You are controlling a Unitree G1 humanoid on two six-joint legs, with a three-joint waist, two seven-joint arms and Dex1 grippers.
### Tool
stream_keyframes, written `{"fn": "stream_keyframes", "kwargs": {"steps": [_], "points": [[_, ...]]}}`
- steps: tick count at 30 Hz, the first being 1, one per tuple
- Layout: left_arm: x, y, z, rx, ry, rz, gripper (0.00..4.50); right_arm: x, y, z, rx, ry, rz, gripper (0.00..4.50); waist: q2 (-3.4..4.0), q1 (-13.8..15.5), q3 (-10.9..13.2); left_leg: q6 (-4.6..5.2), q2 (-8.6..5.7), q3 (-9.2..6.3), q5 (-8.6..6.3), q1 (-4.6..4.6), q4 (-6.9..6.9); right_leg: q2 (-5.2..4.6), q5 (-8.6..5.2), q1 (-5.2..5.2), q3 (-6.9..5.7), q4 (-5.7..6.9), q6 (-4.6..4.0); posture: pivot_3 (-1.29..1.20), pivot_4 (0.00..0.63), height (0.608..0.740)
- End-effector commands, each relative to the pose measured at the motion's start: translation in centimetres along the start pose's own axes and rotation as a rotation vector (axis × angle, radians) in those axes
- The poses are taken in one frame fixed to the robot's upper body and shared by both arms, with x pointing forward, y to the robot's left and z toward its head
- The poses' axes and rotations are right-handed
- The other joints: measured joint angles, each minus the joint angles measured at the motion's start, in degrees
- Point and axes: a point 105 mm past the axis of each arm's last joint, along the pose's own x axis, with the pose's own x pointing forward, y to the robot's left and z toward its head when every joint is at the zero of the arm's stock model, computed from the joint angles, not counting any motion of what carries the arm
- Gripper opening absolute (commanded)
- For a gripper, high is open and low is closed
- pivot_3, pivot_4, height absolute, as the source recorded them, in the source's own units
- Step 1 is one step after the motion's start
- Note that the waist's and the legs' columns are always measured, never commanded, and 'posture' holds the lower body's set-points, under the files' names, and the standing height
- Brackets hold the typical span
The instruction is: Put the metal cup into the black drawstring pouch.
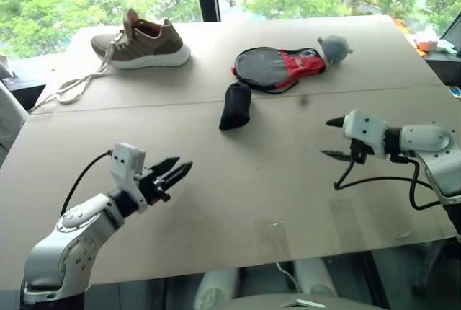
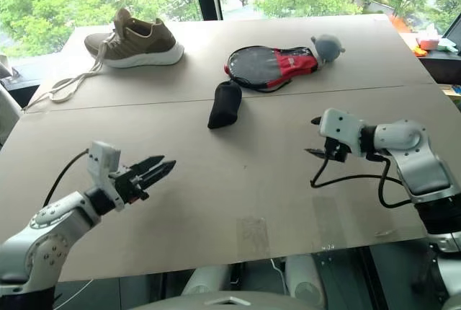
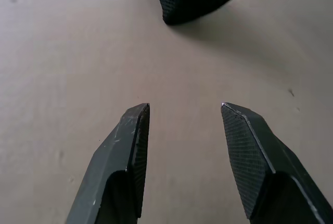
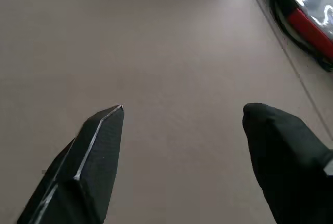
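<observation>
Two tools: both over the table [image 1: 288, 202], nothing held
Left tool [image 1: 176, 171]: lower left, fingers apart, empty
Shoe [image 1: 144, 40]: upper left, laces trailing left
Black drawstring pouch [image 1: 235, 106]: centre, lying on the table, bulging
Paddle cover [image 1: 277, 67]: just beyond the pouch, upper centre
Right tool [image 1: 331, 138]: right, fingers spread wide, empty
</observation>
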Motion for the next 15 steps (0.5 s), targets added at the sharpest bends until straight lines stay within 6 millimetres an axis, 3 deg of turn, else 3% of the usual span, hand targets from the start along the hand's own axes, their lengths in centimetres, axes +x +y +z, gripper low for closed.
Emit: {"fn": "stream_keyframes", "kwargs": {"steps": [1,3,9,15], "points": [[-0.6,-1.1,-0.8,0.077,0.005,-0.004,2.24,-0.6,0.3,1.1,0.101,-0.201,-0.027,3.77,0.0,0.24,0.02,0.01,0.04,0.02,0.0,0.2,0.0,0.02,-0.07,0.23,-0.01,-0.08,-0.19,0.0,0.15,0.736],[-0.7,-1.3,-1.2,0.096,0.003,0.014,2.24,-0.7,0.7,0.4,0.157,-0.229,-0.033,3.77,-0.01,0.65,0.02,0.02,0.11,-0.05,-0.03,0.7,0.03,0.03,-0.14,0.88,-0.12,-0.2,-0.19,0.0,0.15,0.736],[-0.6,-1.9,-0.8,0.132,-0.057,0.055,2.24,-1.7,1.2,-1.3,0.31,-0.382,-0.086,3.77,-0.03,0.96,0.0,0.04,0.1,-0.07,-0.03,0.64,0.2,-0.03,-0.1,0.93,-0.31,-0.19,-0.21,0.0,0.15,0.736],[-0.7,-1.9,0.0,0.186,-0.086,0.085,2.24,-2.3,1.7,-3.9,0.365,-0.333,-0.128,3.77,-0.01,0.96,0.0,0.03,0.11,-0.06,-0.03,0.62,0.08,-0.03,-0.06,0.87,-0.32,-0.2,-0.16,0.0,0.15,0.736]]}}
